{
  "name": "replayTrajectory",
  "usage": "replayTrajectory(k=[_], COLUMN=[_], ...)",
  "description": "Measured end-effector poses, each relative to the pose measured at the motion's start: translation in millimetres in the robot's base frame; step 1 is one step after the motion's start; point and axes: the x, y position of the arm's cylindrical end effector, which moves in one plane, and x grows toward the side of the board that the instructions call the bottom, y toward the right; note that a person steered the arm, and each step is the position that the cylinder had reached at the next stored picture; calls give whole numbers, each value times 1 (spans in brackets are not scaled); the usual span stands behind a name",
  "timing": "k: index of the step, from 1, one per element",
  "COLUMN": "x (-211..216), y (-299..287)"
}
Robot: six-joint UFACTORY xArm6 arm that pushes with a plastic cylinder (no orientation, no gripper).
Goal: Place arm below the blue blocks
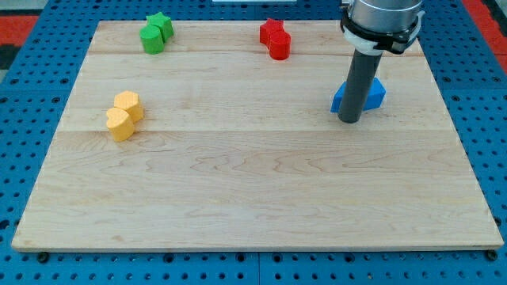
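Just below the blue blocks, my tip sits in front of them.

The rod stands right in front of the blue blocks, covering their middle, so their shapes and number can't be made out. My tip shows at the rod's foot, just below them. The arm's grey housing is cut off by the view's top, the table sits whole
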Motion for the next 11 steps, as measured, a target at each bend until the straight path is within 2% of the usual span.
replayTrajectory(k=[3,6,8,11], x=[0,37,37,38], y=[-5,-4,46,52])
